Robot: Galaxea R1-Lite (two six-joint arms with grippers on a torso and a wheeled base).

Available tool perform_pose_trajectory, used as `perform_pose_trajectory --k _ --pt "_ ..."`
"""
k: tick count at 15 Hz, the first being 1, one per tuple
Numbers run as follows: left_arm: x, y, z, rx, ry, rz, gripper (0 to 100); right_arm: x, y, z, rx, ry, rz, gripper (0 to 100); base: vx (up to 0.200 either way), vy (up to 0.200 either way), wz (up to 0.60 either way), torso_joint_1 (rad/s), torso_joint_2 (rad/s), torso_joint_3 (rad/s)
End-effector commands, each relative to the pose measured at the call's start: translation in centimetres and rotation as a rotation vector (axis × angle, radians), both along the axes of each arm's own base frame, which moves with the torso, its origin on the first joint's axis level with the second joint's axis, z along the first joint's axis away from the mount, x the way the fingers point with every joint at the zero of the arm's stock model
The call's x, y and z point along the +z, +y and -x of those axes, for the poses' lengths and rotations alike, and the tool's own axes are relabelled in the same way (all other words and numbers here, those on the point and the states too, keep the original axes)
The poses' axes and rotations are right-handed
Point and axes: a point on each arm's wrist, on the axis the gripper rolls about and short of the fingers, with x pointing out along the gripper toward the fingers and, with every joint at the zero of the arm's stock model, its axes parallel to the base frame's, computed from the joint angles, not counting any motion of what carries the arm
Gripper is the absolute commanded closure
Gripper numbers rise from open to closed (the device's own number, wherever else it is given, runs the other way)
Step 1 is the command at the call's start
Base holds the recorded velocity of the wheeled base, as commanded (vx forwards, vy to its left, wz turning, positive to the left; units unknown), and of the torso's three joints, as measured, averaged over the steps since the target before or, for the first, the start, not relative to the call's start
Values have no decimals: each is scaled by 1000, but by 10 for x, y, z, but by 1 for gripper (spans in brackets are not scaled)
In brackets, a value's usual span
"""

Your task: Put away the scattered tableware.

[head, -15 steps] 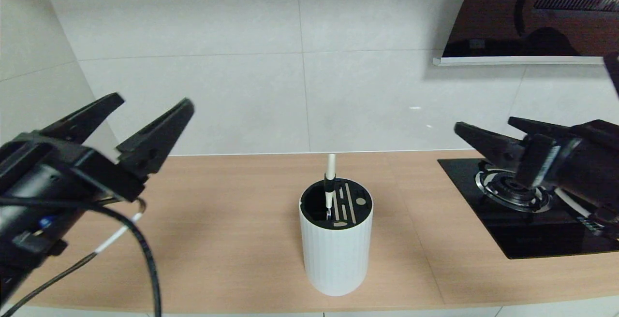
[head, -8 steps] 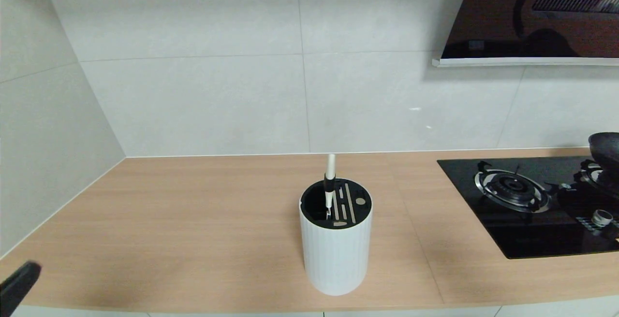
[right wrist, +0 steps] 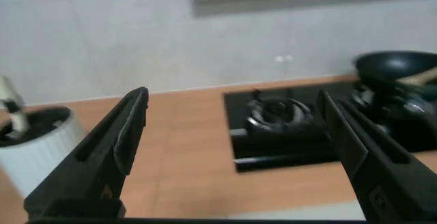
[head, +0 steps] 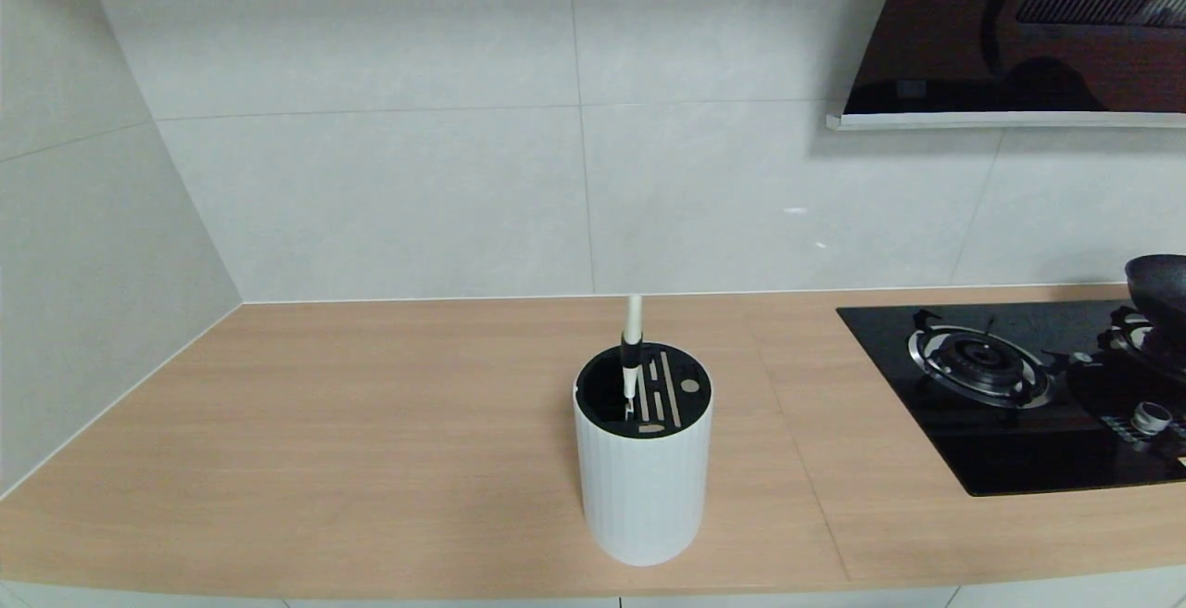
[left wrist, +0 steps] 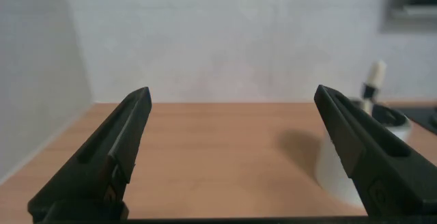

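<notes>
Released and empty: left end effector [left wrist: 232,98], black fingers [left wrist: 109,156] spread wide, drawn back short of the light wooden surface [head: 371,423] on the left side of the white ribbed cylindrical holder [head: 642,487] with a black slotted top. Holder upright near the front edge of the surface, well apart from the grey tiled wall [head: 389,191] behind it.

In the holder's open compartment, just left of the slots: one utensil [head: 634,325] with a cream handle and black collar, upright, handle poking above the rim, working end hidden inside.

Right of the holder and well apart from it: black glass gas hob [head: 1010,460] set into the surface, round metal burner [head: 982,362] on its nearer side. Farther right of the holder, at the hob's far end: dark round pan [head: 1158,279]. High on the wall, up and to the right of the holder: dark glossy range hood [head: 1019,24].

Likewise released, grasping nothing: right end effector [right wrist: 232,95], fingers wide apart, off to the holder's right.
</notes>
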Motion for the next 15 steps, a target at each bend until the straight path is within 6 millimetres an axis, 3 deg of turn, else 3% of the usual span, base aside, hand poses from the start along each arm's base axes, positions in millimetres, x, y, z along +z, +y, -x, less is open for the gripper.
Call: perform_pose_trajectory --k 1,4,6,7,8,11,15 --pt "-11 -3 11 34 -29 -3 0 -9 2 10 -65 -44 -8 0 0 0 0 0 0 0" --pt "-21 -2 4 55 13 47 0 -35 6 7 -139 -15 2 0 0 0 0 0 0 0" --pt "-38 -2 -5 59 76 41 0 -54 6 2 -124 20 -3 0 0 0 0 0 0 0" --pt "-38 -2 -5 59 76 41 0 -54 6 2 -124 20 -3 0 0 0 0 0 0 0" --pt "-62 -2 -18 74 160 -9 0 -82 6 -11 -103 95 3 0 0 0 0 0 0 0" --pt "-93 -3 -30 71 233 -93 0 -97 8 -17 -8 131 17 0 0 0 0 0 0 0" --pt "-98 -5 -32 -36 303 -98 0 -104 10 -17 79 200 34 0 0 0 0 0 0 0"
